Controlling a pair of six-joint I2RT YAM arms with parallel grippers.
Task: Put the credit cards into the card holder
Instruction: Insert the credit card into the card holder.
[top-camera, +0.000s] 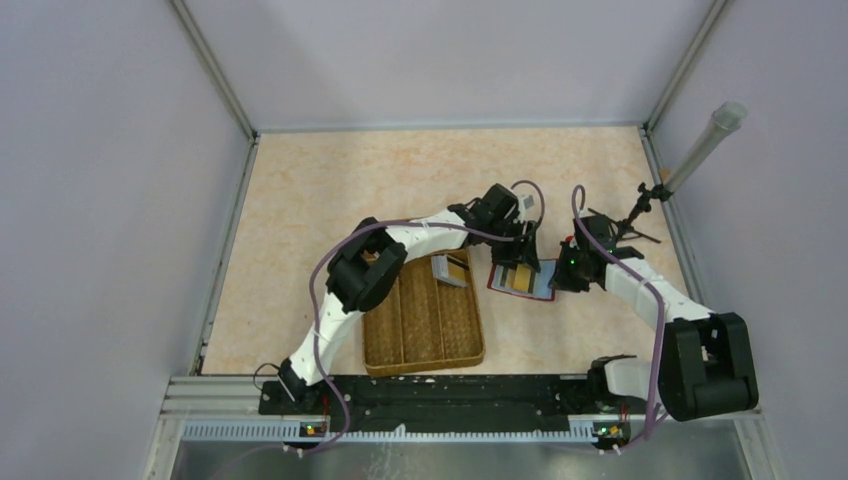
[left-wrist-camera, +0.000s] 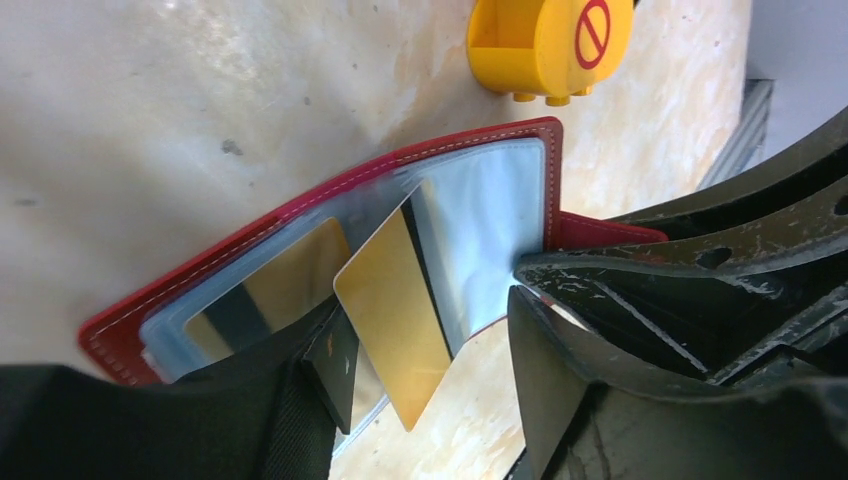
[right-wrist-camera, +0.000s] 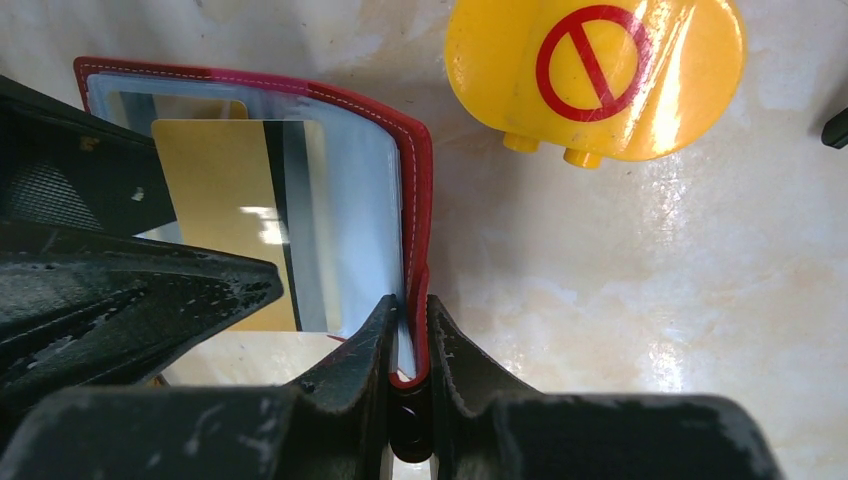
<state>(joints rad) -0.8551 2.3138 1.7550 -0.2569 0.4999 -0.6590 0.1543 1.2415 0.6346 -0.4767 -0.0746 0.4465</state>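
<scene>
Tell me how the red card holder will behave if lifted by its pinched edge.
The card holder would probably flop: it lies open, thin, pinched at one edge by the right claw. Its glossy clear sleeves look slippery, so the partly inserted gold card might slide out. Likely light.

From lower left, the left arm (top-camera: 420, 238) reaches to mid-frame, the left end effector (left-wrist-camera: 430, 320) standing parted. The right arm (top-camera: 635, 285) bends in from lower right, the right end effector (right-wrist-camera: 408, 310) pinching the edge of the card holder (right-wrist-camera: 420, 200).
</scene>
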